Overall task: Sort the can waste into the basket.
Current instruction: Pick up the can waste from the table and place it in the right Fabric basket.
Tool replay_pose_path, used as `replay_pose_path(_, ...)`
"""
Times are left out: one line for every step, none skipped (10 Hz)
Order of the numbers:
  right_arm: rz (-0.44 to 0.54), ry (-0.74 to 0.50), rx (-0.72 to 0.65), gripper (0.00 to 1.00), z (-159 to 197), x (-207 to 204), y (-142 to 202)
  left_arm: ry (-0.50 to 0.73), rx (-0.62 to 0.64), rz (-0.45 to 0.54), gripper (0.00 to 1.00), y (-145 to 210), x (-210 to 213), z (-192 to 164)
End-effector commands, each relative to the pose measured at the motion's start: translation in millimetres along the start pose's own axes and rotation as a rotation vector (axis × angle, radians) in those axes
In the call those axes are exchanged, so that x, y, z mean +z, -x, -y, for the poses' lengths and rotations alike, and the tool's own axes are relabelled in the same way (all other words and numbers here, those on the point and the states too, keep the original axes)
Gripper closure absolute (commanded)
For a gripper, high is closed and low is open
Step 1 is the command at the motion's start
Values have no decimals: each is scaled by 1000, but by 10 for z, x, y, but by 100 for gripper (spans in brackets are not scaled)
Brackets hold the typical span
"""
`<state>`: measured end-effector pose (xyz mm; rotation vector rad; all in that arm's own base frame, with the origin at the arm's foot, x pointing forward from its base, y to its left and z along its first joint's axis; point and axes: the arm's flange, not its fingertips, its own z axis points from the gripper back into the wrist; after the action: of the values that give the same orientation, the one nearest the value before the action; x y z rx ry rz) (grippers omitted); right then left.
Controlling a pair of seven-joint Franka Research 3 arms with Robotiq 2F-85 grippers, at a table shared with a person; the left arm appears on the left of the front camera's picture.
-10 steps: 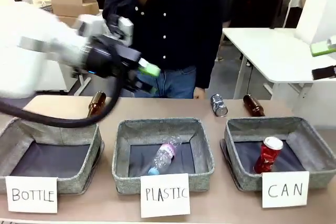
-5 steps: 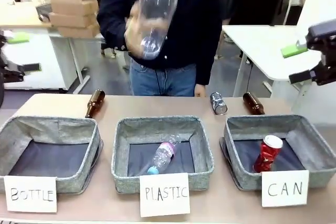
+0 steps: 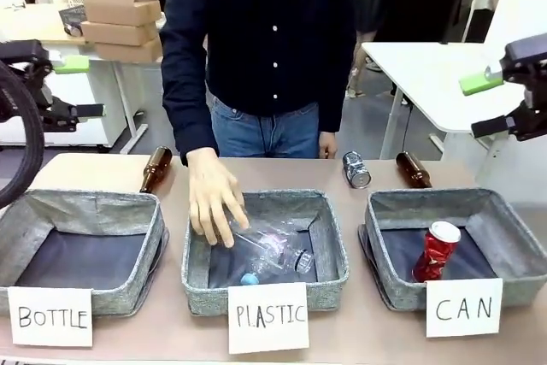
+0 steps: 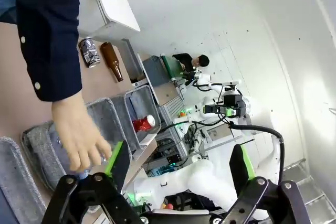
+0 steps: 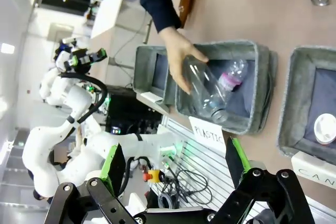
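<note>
The red can [image 3: 437, 250] leans upright inside the grey basket [image 3: 427, 199] labelled "CAN" at the right. On the table behind that basket lies the silver-grey can [image 3: 355, 169]. My left gripper [image 3: 79, 87] hangs open and empty in the air at the far left. My right gripper [image 3: 485, 106] is open and empty too, high at the far right above the basket. The left wrist view has its gripper [image 4: 177, 161] open, with the silver-grey can [image 4: 89, 52] and red can [image 4: 143, 124] far off. The right wrist view shows its gripper [image 5: 174, 162] open, with the red can [image 5: 325, 128] at the right edge.
A person's hand [image 3: 214, 198] rests on a clear plastic bottle [image 3: 273, 248] in the middle "PLASTIC" basket [image 3: 335, 250]. The "BOTTLE" basket [image 3: 85, 204] stands at the left. Brown glass bottles lie at the back left [image 3: 155, 168] and the back right [image 3: 413, 170].
My left arm swung back from the middle to the far left. The person lowered a clear bottle from chest height into the PLASTIC basket. The cans have not moved.
</note>
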<state>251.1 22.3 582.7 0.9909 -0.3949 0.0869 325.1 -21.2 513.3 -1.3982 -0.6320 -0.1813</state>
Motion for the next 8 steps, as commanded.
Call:
replay_pose_path(-9,-14,19,0,29,13,2,21,-19,21,0,12,45,-9)
replay_pose_path(-9,-14,19,0,29,13,2,21,-19,21,0,12,45,-9)
replay_pose_path(-9,-14,19,0,29,13,2,21,-19,21,0,12,45,-9)
replay_pose_path(-9,-14,19,0,29,13,2,21,-19,21,0,12,45,-9)
replay_pose_path(-9,-14,19,0,29,13,2,21,-19,21,0,12,45,-9)
replay_pose_path(0,0,0,0,0,0,0,21,-19,21,0,12,45,-9)
replay_pose_path(16,414,-27,0,-113,-156,-146,21,-19,21,0,12,45,-9)
replay_pose_path(-29,739,89,0,-238,-683,-516,21,-19,21,0,12,45,-9)
